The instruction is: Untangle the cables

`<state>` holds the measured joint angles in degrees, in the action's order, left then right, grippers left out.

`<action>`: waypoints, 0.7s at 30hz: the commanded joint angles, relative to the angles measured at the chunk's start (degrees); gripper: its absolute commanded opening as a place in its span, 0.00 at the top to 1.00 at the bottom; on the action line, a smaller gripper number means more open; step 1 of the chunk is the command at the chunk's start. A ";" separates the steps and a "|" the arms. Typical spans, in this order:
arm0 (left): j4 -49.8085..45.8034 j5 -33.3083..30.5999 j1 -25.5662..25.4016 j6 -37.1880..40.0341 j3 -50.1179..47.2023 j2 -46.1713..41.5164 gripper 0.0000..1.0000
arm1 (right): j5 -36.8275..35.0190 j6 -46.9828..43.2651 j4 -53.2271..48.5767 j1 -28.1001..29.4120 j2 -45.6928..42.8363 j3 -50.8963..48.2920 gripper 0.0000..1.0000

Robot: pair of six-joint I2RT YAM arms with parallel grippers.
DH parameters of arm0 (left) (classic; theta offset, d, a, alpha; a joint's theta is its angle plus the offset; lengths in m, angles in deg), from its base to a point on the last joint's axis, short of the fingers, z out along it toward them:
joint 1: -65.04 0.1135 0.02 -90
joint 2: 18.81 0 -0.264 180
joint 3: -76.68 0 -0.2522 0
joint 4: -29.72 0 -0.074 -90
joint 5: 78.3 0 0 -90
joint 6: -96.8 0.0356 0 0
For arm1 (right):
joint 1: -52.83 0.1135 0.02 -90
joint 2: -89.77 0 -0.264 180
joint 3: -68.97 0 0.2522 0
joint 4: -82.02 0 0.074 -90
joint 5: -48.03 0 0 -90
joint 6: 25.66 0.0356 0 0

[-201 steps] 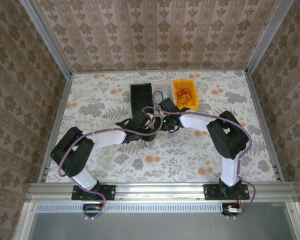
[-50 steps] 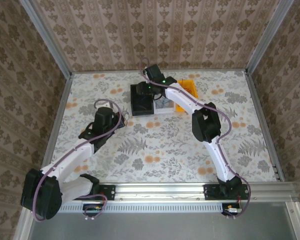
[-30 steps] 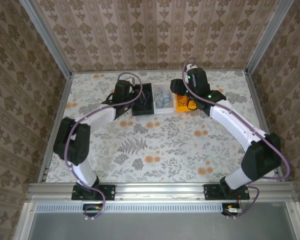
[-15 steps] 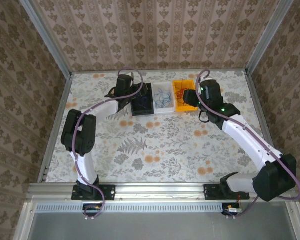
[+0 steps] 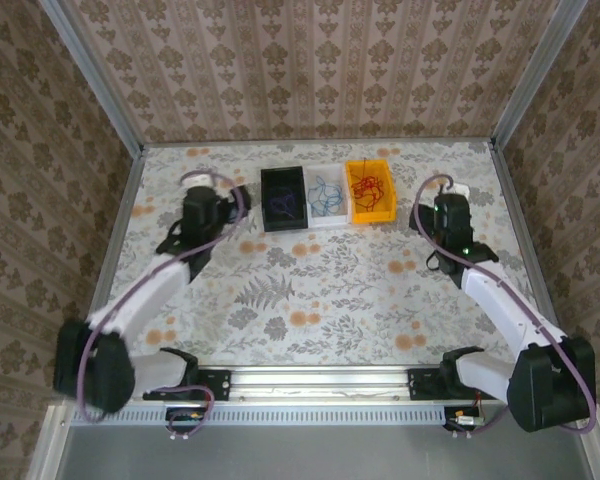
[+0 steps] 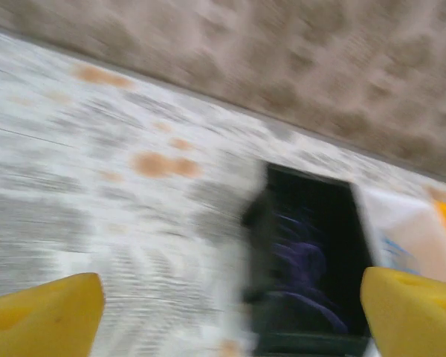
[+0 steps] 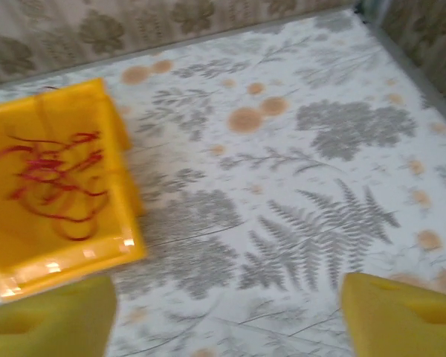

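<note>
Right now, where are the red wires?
From above, the red wires lie in the yellow bin, rightmost of three at the far side, beside the white bin.

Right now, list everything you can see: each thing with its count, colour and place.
black bin: one, black, far side of the table, leftmost of three in a row
white bin: one, white, middle of the row
yellow bin: one, yellow, rightmost of the row
purple cables: one bunch, dark purple, inside the black bin
blue cables: one bunch, blue, inside the white bin
red cables: one bunch, red, inside the yellow bin
table: one, pale floral pattern, under everything
walls: three, brown patterned, around the table
left gripper: one, yellow fingers, open, left of the black bin
right gripper: one, yellow fingers, open, right of the yellow bin
</note>
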<state>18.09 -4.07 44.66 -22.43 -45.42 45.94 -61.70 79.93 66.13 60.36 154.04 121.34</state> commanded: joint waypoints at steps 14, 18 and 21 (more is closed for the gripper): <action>3.28 -21.81 17.66 14.74 -16.32 0.61 0.00 | 7.02 -12.80 55.56 -4.80 24.29 -16.84 0.00; 17.97 -16.99 17.51 20.61 -17.54 9.20 0.00 | 14.67 -12.30 51.10 -7.26 23.22 -15.57 0.00; 25.86 -14.48 17.88 24.00 -16.64 13.77 0.00 | 14.25 -12.68 51.52 -6.91 23.21 -15.65 0.00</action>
<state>31.14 -21.14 62.15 -4.12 -63.23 57.19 -51.77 68.52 113.73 53.11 177.38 105.60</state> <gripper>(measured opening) 0.997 0.999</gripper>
